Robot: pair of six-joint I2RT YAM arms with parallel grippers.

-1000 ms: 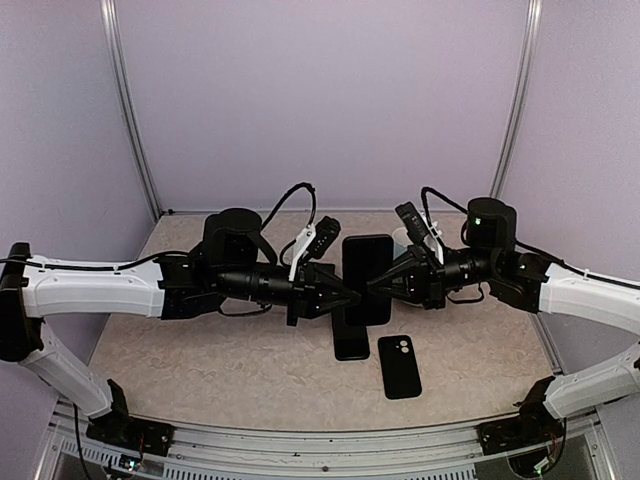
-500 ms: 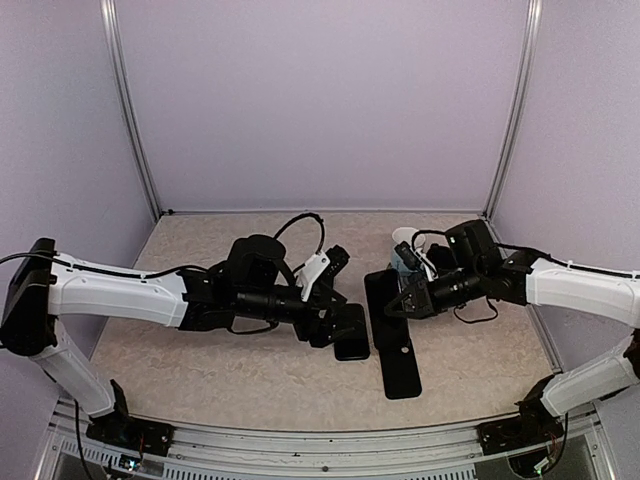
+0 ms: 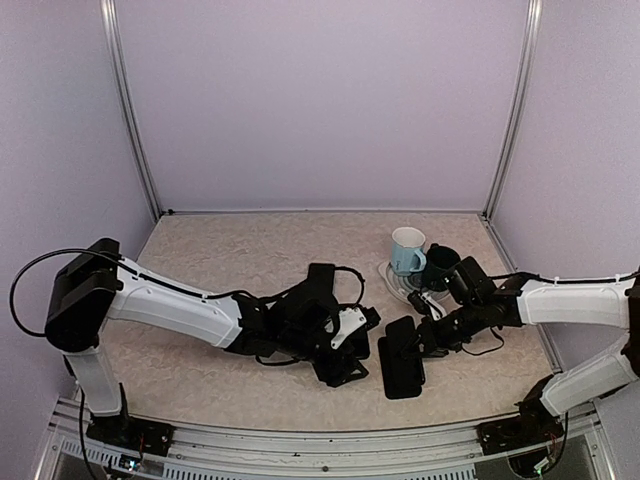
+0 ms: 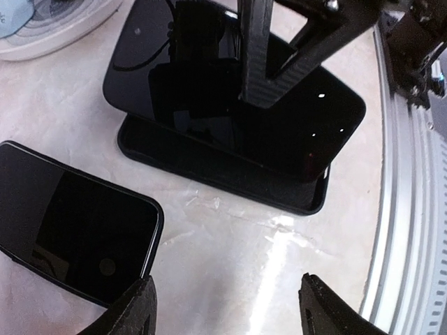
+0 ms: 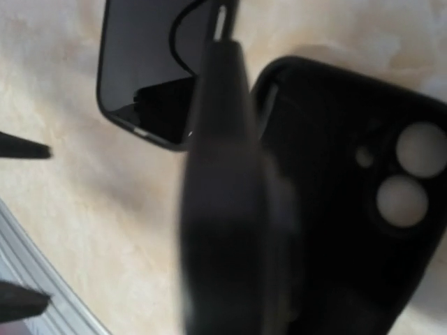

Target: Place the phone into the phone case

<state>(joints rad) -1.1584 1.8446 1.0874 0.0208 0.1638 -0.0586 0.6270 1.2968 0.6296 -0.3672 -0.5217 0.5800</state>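
Phone (image 4: 174, 91) is pinched in the right claw (image 3: 420, 335), which is clenched on it. It hangs tilted just over the phone case (image 5: 356, 223) toward the near right of the surface (image 4: 230, 230); can't tell if the two touch yet. Left claw (image 4: 230, 307) hangs released, nothing between its fingers, close beside the pair.

Step in hand, by the look of it: seating the slab in the shell. To do it well, prob. square up the long edges first, tuck one end under the case lip, then lay the rest flat rather than shove down at an angle. The case lies loose on a smooth top, so it may skate. The left claw is well placed to pin a corner or press the phone home. Mind the second handset (image 4: 70, 223) lying flat nearby, easy to nudge.

Materials, big to small:
- **Surface:** pale, marbled, slightly glossy, hard-looking.
- **Phone:** thin rigid rectangle, rounded corners, mirror-black glass, prob. slippery.
- **Case:** matte black w/ a raised rim, looks rubbery, so it should flex and grip.
- **Camera cut-outs:** two round holes at one end of the case, showing which way round the phone goes.
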